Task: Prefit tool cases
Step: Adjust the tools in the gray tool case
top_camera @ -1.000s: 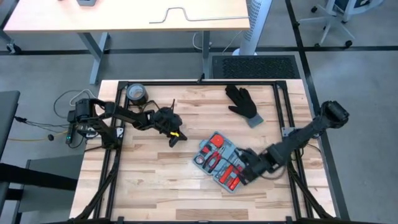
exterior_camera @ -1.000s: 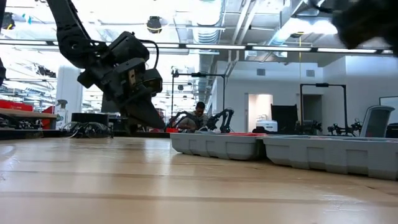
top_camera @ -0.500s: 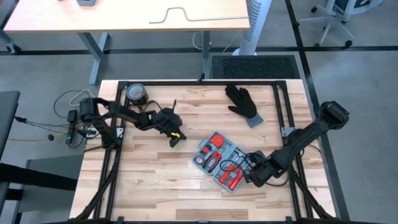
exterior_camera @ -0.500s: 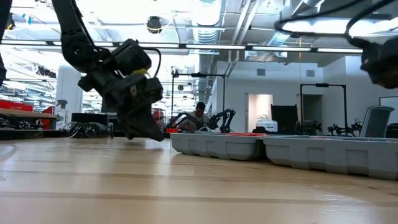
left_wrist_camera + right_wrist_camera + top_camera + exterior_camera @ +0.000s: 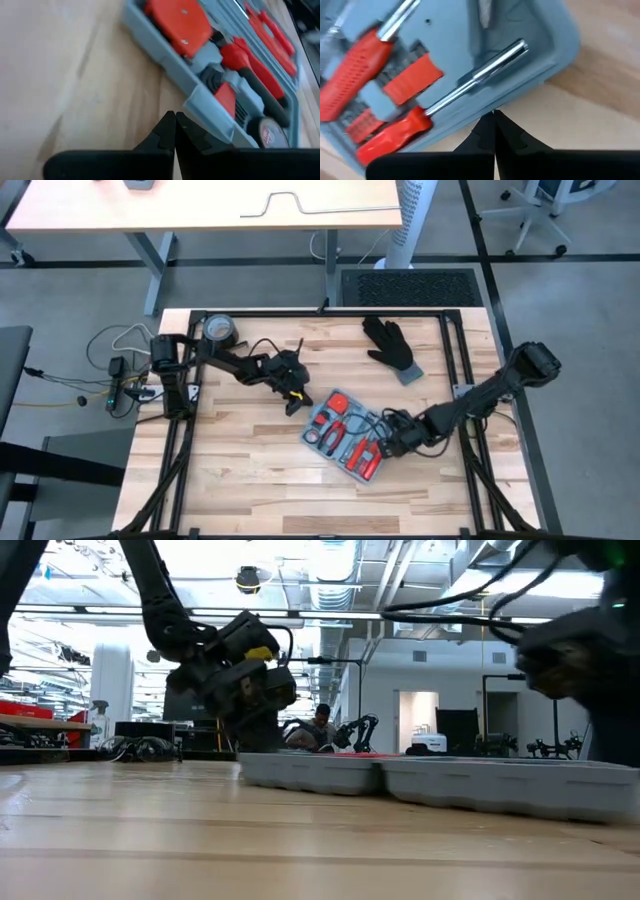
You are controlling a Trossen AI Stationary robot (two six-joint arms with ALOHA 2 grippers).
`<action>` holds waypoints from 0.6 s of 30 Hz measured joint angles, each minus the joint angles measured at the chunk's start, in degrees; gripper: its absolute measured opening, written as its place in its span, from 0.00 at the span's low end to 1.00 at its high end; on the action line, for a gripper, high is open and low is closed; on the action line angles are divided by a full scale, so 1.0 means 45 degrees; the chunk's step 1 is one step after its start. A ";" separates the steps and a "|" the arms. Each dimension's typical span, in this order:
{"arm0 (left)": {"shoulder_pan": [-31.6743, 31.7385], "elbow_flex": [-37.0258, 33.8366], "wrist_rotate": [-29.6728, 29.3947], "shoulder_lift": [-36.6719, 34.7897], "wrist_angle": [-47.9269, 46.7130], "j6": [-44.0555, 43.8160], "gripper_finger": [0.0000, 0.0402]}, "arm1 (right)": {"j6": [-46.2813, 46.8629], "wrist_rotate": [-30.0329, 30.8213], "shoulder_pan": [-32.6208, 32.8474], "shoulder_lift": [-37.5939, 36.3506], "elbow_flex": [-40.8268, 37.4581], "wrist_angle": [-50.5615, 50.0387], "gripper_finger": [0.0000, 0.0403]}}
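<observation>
The tool case (image 5: pixel 345 435) lies open and flat on the wooden table, blue-grey, with red-handled tools in its recesses. My left gripper (image 5: pixel 298 402) is shut at the case's left end, its tips (image 5: pixel 175 120) just beside the small tab on the case's edge. My right gripper (image 5: pixel 385 448) is shut at the case's right end, its tips (image 5: pixel 494 117) at the outer wall, near a screwdriver with a red handle (image 5: pixel 400 132). In the low view the case (image 5: pixel 400 775) spans the middle of the table. My left gripper's shut tips stand at the case's tab (image 5: pixel 207 117), coming slanting down from the table's left; whether they touch it I cannot tell. My right gripper presses its shut fingertips against the case's outer side wall (image 5: pixel 520 95) near a rounded corner, coming low from the table's right. The case lies flat on the table.
A black glove (image 5: pixel 392 345) lies at the far right of the table and a dark tape roll (image 5: pixel 218 330) at the far left corner. A black frame (image 5: pixel 455 360) runs along the table's edges. Bare wood stretches along the near side.
My right gripper drew back off the case toward the table's right, then came back left against the case's end. The case has slid a little toward the table's left and far edge. My left gripper has moved right and down to the case's left end.
</observation>
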 joint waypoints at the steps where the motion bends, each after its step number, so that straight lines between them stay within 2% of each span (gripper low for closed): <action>1: 0.0057 0.0000 0.0243 -0.0009 -0.0385 0.0296 0.00 | -0.0283 0.0006 -0.0236 0.0000 0.0001 0.0206 0.00; 3: 0.0136 -0.0030 0.0657 -0.0019 -0.1577 0.0961 0.00 | -0.0881 0.0015 -0.0713 0.0000 0.0010 0.0519 0.00; 6: 0.0171 -0.0452 0.0562 -0.0095 -0.2370 0.1892 0.00 | -0.1648 0.0020 -0.1349 0.0000 0.0010 0.0922 0.00; 13: 0.0316 -0.1531 0.0459 -0.0490 -0.1277 0.1700 0.00 | -0.2601 -0.0158 -0.2187 0.0000 -0.0005 0.1491 0.00; 18: 0.0355 -0.1589 0.0257 -0.0851 -0.1875 0.1535 0.00 | -0.2991 -0.0227 -0.2567 0.0500 0.0021 0.2354 0.00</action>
